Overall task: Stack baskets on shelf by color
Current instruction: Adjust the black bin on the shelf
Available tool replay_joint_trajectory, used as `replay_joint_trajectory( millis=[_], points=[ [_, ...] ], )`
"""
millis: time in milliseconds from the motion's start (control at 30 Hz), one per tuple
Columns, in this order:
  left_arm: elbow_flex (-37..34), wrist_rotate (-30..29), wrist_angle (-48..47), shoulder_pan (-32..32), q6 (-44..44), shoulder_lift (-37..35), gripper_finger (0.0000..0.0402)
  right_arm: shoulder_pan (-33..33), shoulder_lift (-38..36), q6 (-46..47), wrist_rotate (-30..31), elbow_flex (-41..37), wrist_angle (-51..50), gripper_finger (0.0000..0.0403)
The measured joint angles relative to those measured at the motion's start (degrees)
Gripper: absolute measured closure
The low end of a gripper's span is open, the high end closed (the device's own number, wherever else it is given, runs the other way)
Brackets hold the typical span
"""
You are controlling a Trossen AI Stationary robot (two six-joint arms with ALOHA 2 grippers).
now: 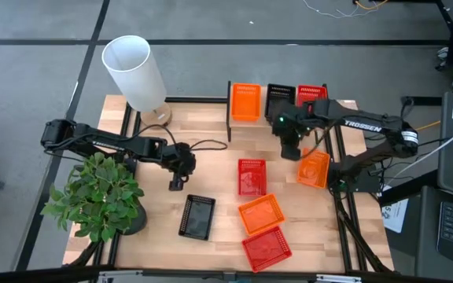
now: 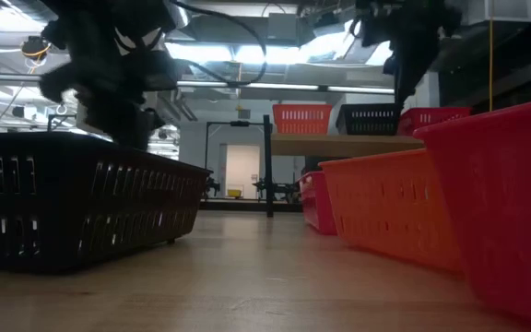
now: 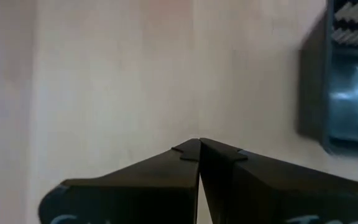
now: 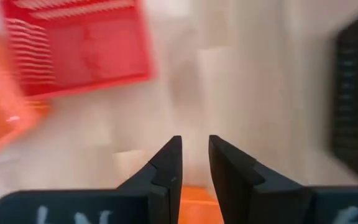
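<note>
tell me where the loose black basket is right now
In the high view the black basket lies flat on the table's front left part, just right of the potted plant and left of an orange basket, below the shut left gripper.

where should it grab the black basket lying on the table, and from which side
Take the black basket by one long side wall, coming straight down from above. It lies flat, open side up, so the thin rim is exposed, with bare table along both long sides for the jaws. The shut left gripper is nearest.
</note>
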Motion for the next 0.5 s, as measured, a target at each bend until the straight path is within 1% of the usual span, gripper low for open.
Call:
replay_joint_trajectory(
  millis=[67, 167, 300, 333, 400, 500],
  points=[
    [2.0, 0.0, -5.4, -1.1, -3.1, 0.0, 0.0401, 3.5, -1.3, 3.7, -1.1, 0.0, -0.6, 0.0323],
    [5.1, 0.6, -14.9, -4.2, -7.5, 0.0, 0.0401, 9.6, -3.7, 10.1, -0.9, 0.0, -2.7, 0.0323],
    [8.3, 7.7, -23.4, -9.4, -11.9, 1.6, 0.0401, 17.5, -6.8, 18.6, 0.7, 0.0, -4.2, 0.0323],
    [8.4, 9.3, -24.3, -10.8, -13.2, 1.6, 0.0401, 19.3, -7.7, 20.9, 1.1, 0.0, -4.2, 0.0323],
    [8.5, 12.3, -23.2, -13.4, -14.9, 2.3, 0.0401, 22.9, -8.9, 25.4, 1.7, 0.0, -4.1, 0.0323],
    [8.3, 16.5, -20.4, -16.7, -17.0, 6.1, 0.0401, 28.2, -10.5, 31.7, 2.8, 0.0, -4.1, 0.0323]
  ],
)
